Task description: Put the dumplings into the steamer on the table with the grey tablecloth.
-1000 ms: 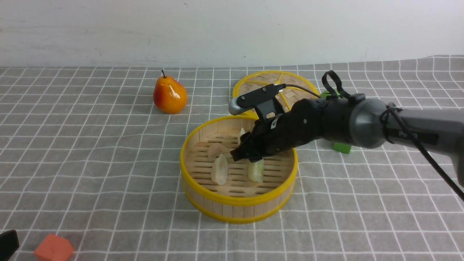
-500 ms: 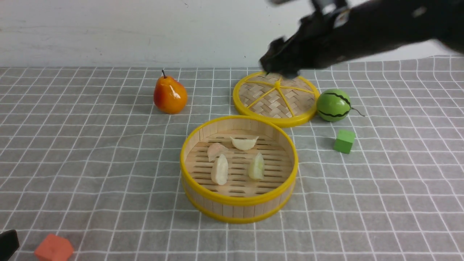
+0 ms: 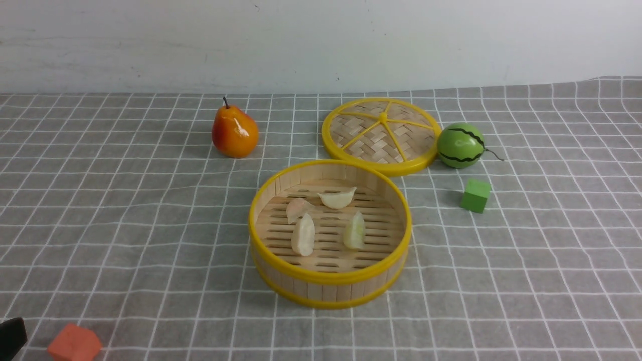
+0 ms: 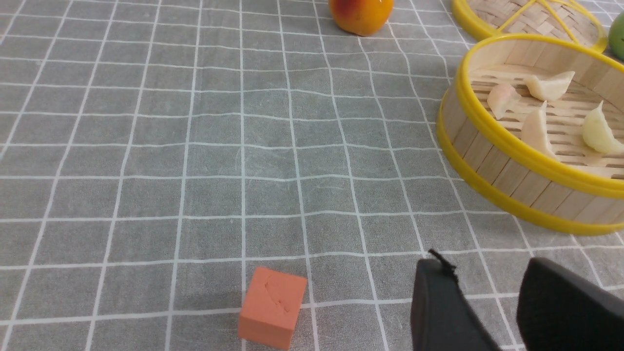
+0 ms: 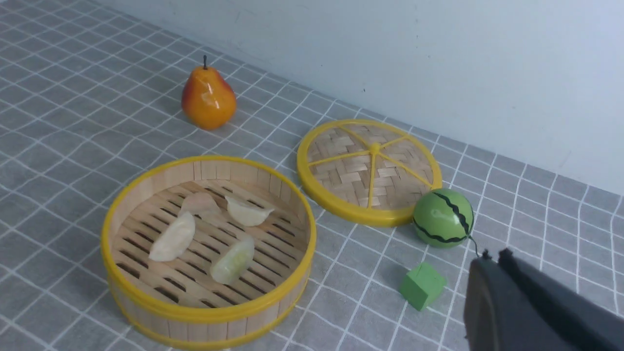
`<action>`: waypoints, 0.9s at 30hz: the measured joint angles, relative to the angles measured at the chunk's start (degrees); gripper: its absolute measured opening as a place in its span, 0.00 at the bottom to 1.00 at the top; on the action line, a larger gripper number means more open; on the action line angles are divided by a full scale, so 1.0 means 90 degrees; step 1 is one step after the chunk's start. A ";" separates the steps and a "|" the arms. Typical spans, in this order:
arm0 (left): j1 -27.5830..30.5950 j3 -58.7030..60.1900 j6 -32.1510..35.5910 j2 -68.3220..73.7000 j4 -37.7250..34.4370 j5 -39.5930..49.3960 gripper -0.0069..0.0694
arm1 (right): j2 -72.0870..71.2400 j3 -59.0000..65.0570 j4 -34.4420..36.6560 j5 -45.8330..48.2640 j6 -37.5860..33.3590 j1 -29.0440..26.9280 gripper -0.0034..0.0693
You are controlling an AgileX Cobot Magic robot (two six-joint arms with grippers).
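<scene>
The steamer (image 3: 328, 278) stands in the middle of the table on the grey tablecloth (image 3: 125, 210). Several pale dumplings lie on its slatted floor, among them one at the back (image 3: 337, 198) and two upright near the middle (image 3: 303, 234) (image 3: 354, 230). In its wrist view my right gripper (image 5: 495, 256) is shut and empty, hanging above the cloth near the green cube, well clear of the steamer (image 5: 209, 314). My left gripper (image 4: 482, 265) is open with nothing in it, held well above the cloth, short of the steamer (image 4: 492, 165).
The woven yellow-rimmed lid (image 3: 381, 135) lies flat behind the steamer. A small watermelon ball (image 3: 460, 145) touches its right side, with a green cube (image 3: 475, 195) in front of that. A pear (image 3: 234, 131) stands back left. An orange block (image 3: 74, 343) sits front left.
My right arm has lifted out of the steamer and left the front view, and its jaws have closed. The dumpling it was over now lies in the steamer. The left arm is unmoved.
</scene>
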 joint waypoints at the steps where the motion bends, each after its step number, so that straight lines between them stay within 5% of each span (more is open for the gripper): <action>1: 0.0000 0.0000 0.0000 0.0000 0.0000 0.0000 0.40 | -0.0251 0.0651 -0.0039 -0.0479 -0.0016 0.0000 0.02; 9: 0.0000 0.0000 0.0000 0.0000 0.0000 0.0000 0.40 | -0.1955 0.4863 -0.0294 -0.4644 -0.0016 0.0000 0.02; 20: 0.0000 0.0000 0.0000 0.0000 0.0000 -0.0003 0.40 | -0.2651 0.5214 0.0234 -0.3268 -0.0022 -0.0040 0.03; 27: 0.0000 0.0000 0.0000 0.0000 0.0007 -0.0003 0.40 | -0.4193 0.5214 0.0406 -0.1783 -0.0022 -0.1033 0.03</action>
